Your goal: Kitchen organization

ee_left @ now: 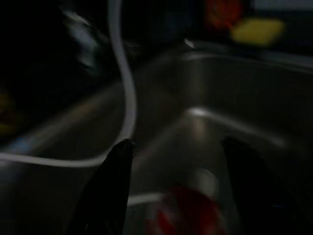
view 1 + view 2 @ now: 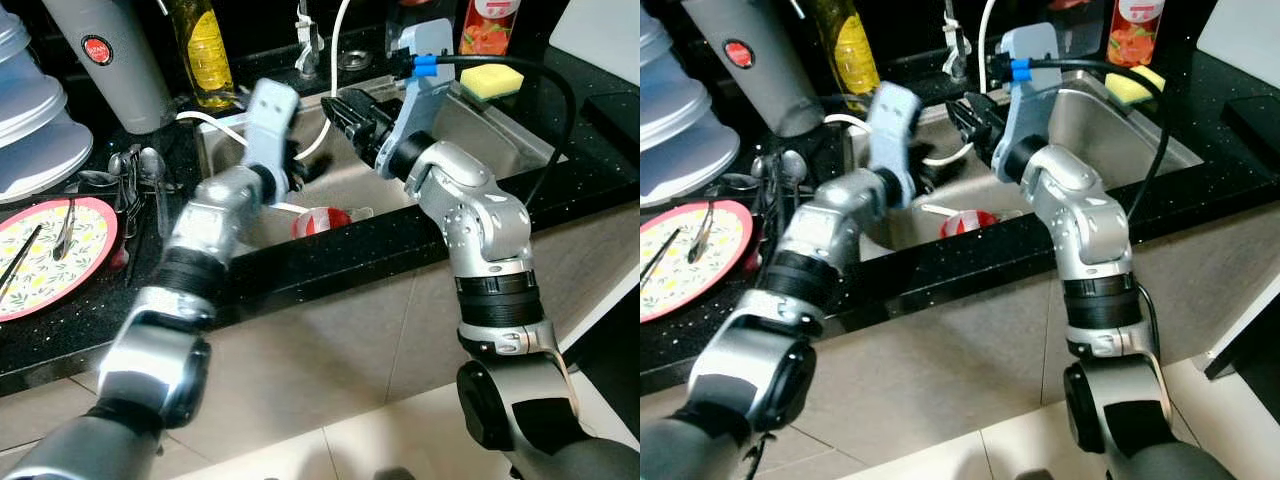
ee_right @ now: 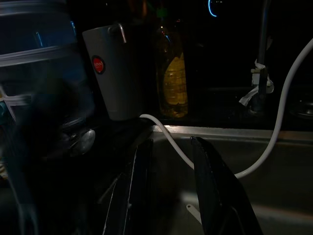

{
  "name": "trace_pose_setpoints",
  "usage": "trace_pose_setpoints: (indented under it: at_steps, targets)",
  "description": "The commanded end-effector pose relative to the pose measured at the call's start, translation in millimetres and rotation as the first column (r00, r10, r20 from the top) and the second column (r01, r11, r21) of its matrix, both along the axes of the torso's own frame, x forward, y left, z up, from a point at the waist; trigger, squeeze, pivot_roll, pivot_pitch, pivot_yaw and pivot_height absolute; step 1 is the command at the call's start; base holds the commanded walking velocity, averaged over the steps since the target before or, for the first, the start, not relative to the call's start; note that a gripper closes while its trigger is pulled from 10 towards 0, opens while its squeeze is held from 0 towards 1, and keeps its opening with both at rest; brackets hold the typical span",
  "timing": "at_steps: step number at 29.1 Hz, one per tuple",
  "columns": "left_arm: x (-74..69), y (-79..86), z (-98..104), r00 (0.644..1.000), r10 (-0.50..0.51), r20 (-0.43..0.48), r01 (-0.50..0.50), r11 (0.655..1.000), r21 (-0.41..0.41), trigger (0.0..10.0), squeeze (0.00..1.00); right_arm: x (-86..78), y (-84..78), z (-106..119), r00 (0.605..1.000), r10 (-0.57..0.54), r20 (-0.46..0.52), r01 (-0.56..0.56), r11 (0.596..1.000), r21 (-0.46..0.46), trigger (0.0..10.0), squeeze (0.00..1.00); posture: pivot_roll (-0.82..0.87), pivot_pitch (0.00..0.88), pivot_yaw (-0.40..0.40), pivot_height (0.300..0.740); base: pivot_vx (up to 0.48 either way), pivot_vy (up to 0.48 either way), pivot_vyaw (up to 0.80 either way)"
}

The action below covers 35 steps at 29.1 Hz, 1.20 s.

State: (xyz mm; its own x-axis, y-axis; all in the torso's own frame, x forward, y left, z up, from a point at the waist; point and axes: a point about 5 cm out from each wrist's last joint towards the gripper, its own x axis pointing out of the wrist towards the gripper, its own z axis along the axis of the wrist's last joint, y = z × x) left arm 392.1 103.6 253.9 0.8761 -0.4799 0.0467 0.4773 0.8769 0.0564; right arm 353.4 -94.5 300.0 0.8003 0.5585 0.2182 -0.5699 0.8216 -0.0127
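A red and white cup (image 2: 322, 220) lies on the floor of the steel sink (image 2: 480, 135). My left gripper (image 2: 305, 165) hovers over the sink, well above the cup. In the left wrist view that gripper (image 1: 178, 152) is open, and the blurred red cup (image 1: 188, 215) lies beyond and between its two black fingers without touching them. My right gripper (image 2: 335, 105) hovers over the sink's back part, pointing left, apart from the cup. It is open (image 3: 173, 147) and holds nothing. A white hose (image 3: 171, 142) crosses in front of it.
A floral plate (image 2: 85, 250) with cutlery on it lies on the black counter at the left, with spoons (image 2: 140, 170) beside it. Behind stand stacked white containers (image 2: 30, 130), a grey jug (image 2: 105, 55) and an oil bottle (image 2: 205, 50). A yellow sponge (image 2: 491, 80) sits at the sink's back right.
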Motion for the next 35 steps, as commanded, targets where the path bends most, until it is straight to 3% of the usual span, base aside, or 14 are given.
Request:
trace_pose_setpoints:
  at_steps: [1,2,3,5,9,31,35]
  targets:
    - [-2.1,27.6,0,0.992,0.123,0.019,-0.123,0.992,0.025,10.0,0.0,-1.5,9.0,4,0.999,0.034,0.005,-0.034,0.999,0.005,10.0,0.0,-0.06,0.006,0.109,0.74,0.0,0.0,0.0]
    - [-4.2,38.6,1,0.984,0.176,0.03,-0.177,0.984,0.031,10.0,0.0,-1.5,10.3,5,0.999,0.041,0.007,-0.041,0.999,0.006,10.0,0.0,-0.06,0.008,0.108,0.74,0.0,0.0,0.0]
    - [-4.2,38.6,1,0.984,0.176,0.03,-0.177,0.984,0.031,10.0,0.0,-1.5,10.3,5,0.999,0.041,0.007,-0.041,0.999,0.006,10.0,0.0,-0.06,0.008,0.108,0.74,0.0,0.0,0.0]
    - [-14.4,67.1,4,0.954,0.297,0.053,-0.299,0.953,0.044,10.0,0.0,-2.5,13.5,7,0.998,0.061,0.012,-0.061,0.998,0.013,10.0,0.0,-0.04,0.019,0.1,0.74,0.0,0.0,0.0]
    - [-22.3,76.8,5,0.941,0.332,0.067,-0.335,0.941,0.042,10.0,0.0,-3.1,14.8,5,0.998,0.067,0.008,-0.067,0.998,0.013,10.0,0.0,-0.04,0.024,0.095,0.74,0.0,0.0,0.0]
    - [-39.1,81.5,21,0.913,0.394,0.109,-0.398,0.917,0.022,10.0,0.0,-3.8,16.9,5,0.997,0.078,0.002,-0.078,0.997,0.006,10.0,0.0,-0.04,0.031,0.084,0.74,0.0,0.0,0.0]
    - [-42.8,91.3,27,0.887,0.441,0.136,-0.448,0.894,0.025,10.0,0.0,-3.6,18.5,5,0.996,0.085,0.003,-0.085,0.996,0.004,10.0,0.0,-0.04,0.025,0.081,0.74,0.0,0.0,0.0]
